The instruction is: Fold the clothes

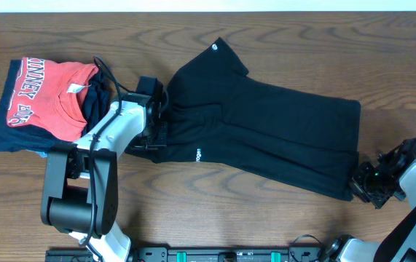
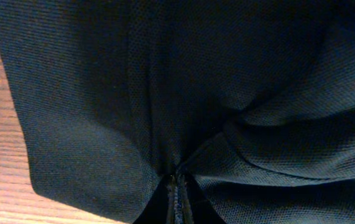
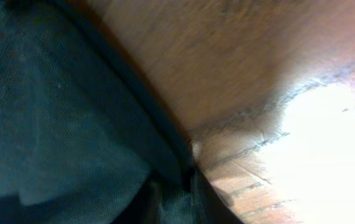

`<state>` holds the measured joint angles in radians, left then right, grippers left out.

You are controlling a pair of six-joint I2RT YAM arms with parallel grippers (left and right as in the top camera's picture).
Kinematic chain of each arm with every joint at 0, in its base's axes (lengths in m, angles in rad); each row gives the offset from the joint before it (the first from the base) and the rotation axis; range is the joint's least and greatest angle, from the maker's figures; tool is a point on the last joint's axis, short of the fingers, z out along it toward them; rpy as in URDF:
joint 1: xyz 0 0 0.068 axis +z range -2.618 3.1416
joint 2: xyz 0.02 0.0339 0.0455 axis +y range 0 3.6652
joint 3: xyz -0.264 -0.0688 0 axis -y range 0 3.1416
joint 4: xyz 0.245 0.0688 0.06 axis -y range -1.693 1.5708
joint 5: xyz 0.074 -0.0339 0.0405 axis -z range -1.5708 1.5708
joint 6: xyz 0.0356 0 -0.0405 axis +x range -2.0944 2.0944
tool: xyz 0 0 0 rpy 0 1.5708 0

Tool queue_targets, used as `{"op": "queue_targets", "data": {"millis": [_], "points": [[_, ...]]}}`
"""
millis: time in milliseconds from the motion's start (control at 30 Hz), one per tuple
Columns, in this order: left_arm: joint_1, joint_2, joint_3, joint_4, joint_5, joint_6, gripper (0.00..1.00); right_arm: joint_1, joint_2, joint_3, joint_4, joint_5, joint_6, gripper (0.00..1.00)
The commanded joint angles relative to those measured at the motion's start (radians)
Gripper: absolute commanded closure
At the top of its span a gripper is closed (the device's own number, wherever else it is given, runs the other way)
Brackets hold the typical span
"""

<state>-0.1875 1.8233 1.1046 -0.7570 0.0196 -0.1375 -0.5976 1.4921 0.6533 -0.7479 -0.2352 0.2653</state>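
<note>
Black T-shirt [image 1: 266, 131] lay mid-tabletop [image 1: 266, 36], apparently narrowed lengthwise, with no cross-fold made. Left claw [image 1: 160, 127] was clamped on bunched fabric at its 9 o'clock end. Right claw [image 1: 358, 182] was closing on the hem corner at 4 o'clock. Cross-folds judged outstanding.

Red T-shirt [image 1: 51, 98] lies atop navy folded garments [image 1: 14, 135] on table [image 1: 229, 218].

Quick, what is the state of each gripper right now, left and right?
Left gripper: closed, pinching a gathered fold of the black T-shirt.
Right gripper: looks to be closing on the black T-shirt's hem edge, though the view is blurred.
</note>
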Motion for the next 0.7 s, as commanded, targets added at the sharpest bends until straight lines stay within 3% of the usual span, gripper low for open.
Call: {"op": "queue_targets", "data": {"millis": [0,133,333,533,567,667], "points": [[0.011,-0.008,0.019,-0.003,-0.005,-0.006,0.94,-0.006,0.019,-0.019,0.007,0.000,0.003,0.98],[0.027,-0.009,0.058,-0.047,-0.013,-0.006,0.94,-0.018,0.017,0.041,-0.039,0.008,0.019,0.99],[0.077,-0.014,0.072,-0.079,-0.065,-0.006,0.94,-0.025,0.017,0.166,-0.200,0.195,0.068,0.99],[0.109,-0.014,0.072,-0.065,-0.060,-0.005,0.94,-0.024,0.017,0.203,-0.221,0.179,0.086,0.99],[0.109,-0.014,0.072,-0.064,-0.060,-0.005,0.94,-0.024,0.017,0.203,-0.221,0.156,0.071,0.95],[0.108,-0.014,0.072,-0.061,-0.060,-0.002,0.91,-0.024,0.017,0.203,-0.225,0.130,0.047,0.63]]}}
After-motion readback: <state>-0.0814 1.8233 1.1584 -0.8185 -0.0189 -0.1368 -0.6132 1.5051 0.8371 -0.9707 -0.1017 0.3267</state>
